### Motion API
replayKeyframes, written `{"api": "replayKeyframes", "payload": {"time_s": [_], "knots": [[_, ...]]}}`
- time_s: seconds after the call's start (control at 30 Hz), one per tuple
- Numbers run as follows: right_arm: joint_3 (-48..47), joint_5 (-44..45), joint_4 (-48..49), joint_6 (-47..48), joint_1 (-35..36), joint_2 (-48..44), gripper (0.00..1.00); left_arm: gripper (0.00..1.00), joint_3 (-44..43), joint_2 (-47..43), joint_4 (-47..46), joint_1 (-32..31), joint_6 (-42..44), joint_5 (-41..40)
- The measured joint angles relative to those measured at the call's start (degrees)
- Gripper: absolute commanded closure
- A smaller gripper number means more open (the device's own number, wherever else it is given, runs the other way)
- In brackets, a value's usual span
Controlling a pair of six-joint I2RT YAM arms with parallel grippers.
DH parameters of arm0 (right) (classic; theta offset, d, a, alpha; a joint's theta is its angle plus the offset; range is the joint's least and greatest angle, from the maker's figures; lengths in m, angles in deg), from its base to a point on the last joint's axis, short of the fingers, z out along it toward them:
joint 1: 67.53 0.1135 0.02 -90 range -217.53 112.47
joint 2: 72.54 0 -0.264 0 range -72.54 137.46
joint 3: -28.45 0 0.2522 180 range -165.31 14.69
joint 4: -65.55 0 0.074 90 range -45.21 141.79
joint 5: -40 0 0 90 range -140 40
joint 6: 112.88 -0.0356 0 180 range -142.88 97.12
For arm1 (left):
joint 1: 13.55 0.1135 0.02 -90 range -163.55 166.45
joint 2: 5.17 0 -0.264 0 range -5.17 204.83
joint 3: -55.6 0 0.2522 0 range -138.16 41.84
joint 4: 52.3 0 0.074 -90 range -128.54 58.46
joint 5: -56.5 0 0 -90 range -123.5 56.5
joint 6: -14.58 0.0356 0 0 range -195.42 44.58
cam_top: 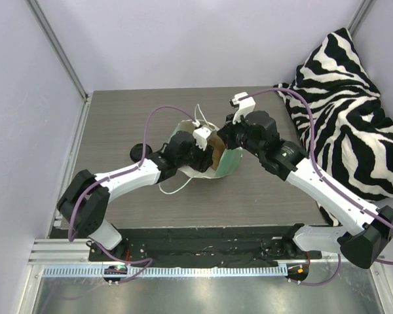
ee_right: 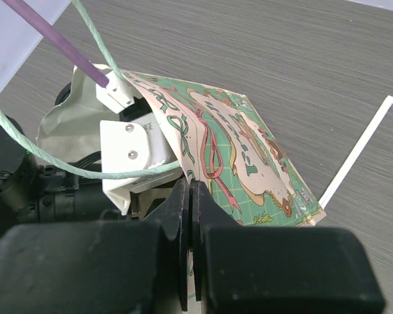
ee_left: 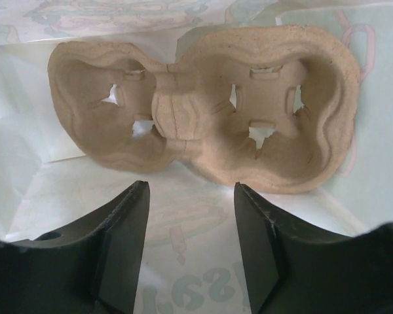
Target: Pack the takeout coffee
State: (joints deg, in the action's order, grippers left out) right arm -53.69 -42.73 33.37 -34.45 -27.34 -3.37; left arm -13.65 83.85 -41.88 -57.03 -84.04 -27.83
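Observation:
The mint-green paper bag point(cam_top: 230, 162) lies on its side mid-table, mouth toward the left arm. My left gripper point(cam_top: 204, 156) is open and empty, reaching into the bag's mouth. In the left wrist view its fingertips point(ee_left: 139, 196) stand just short of the brown pulp two-cup carrier point(ee_left: 203, 118), which lies inside the bag with both wells empty. My right gripper point(ee_right: 191, 190) is shut on the bag's upper edge point(ee_right: 203, 150) and holds it up. A small round black shape point(cam_top: 139, 152) behind my left forearm looks like the coffee's lid; the cup's body is hidden.
A white wrapped straw point(ee_right: 357, 154) lies on the table beside the bag. The bag's white string handle point(cam_top: 173, 190) trails toward the near edge. A zebra-striped cushion point(cam_top: 354, 118) fills the right side. White walls close in the left and back.

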Motion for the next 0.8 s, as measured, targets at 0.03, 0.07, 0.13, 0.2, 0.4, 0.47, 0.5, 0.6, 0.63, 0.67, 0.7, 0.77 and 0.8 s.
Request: {"api": "replayKeyframes", "payload": {"time_s": [0.03,0.07,0.13,0.2,0.4,0.47,0.5,0.6,0.63,0.67,0.7,0.77,0.8], "knots": [[0.00,-0.59,0.00,-0.26,-0.35,0.07,0.99,0.47,-0.22,0.31,0.00,0.00,-0.09,0.00],[0.00,-1.11,0.04,-0.46,-0.66,0.09,0.99,0.48,-0.76,0.96,0.09,0.00,-0.02,-0.04],[0.00,-2.16,0.00,-0.74,-1.22,0.15,0.99,0.47,-1.79,2.12,0.15,0.00,0.00,-0.07],[0.00,-3.32,-0.02,-0.94,-1.77,0.22,0.99,0.44,-2.45,3.02,0.17,0.02,-0.15,-0.07],[0.00,-7.28,0.00,-1.75,-4.11,0.26,0.99,0.33,-4.20,4.94,0.00,0.02,-2.14,-0.04],[0.00,-8.79,0.00,-2.16,-4.94,0.33,0.99,0.30,-4.31,5.62,-0.92,0.02,-3.26,0.00],[0.00,-9.53,0.02,-2.32,-5.31,0.37,0.99,0.30,-4.26,5.86,-1.57,0.04,-3.58,0.04],[0.00,-11.32,0.24,-2.80,-6.40,0.61,0.99,0.31,-4.17,6.56,-3.76,0.07,-4.83,0.44],[0.00,-11.98,0.26,-3.04,-6.78,0.68,0.99,0.34,-4.17,6.93,-4.37,0.07,-5.07,0.46],[0.00,-12.57,0.28,-3.30,-7.15,0.74,0.99,0.35,-4.20,7.43,-4.90,0.07,-5.38,0.48],[0.00,-13.05,0.31,-3.54,-7.41,0.85,0.99,0.35,-4.33,8.02,-5.20,0.07,-5.68,0.39],[0.00,-13.86,0.39,-3.82,-7.82,1.01,0.99,0.39,-4.98,9.77,-5.29,0.07,-5.95,0.15],[0.00,-14.23,0.37,-3.96,-8.09,1.09,0.99,0.39,-5.73,10.93,-5.16,0.07,-5.90,0.07]]}}
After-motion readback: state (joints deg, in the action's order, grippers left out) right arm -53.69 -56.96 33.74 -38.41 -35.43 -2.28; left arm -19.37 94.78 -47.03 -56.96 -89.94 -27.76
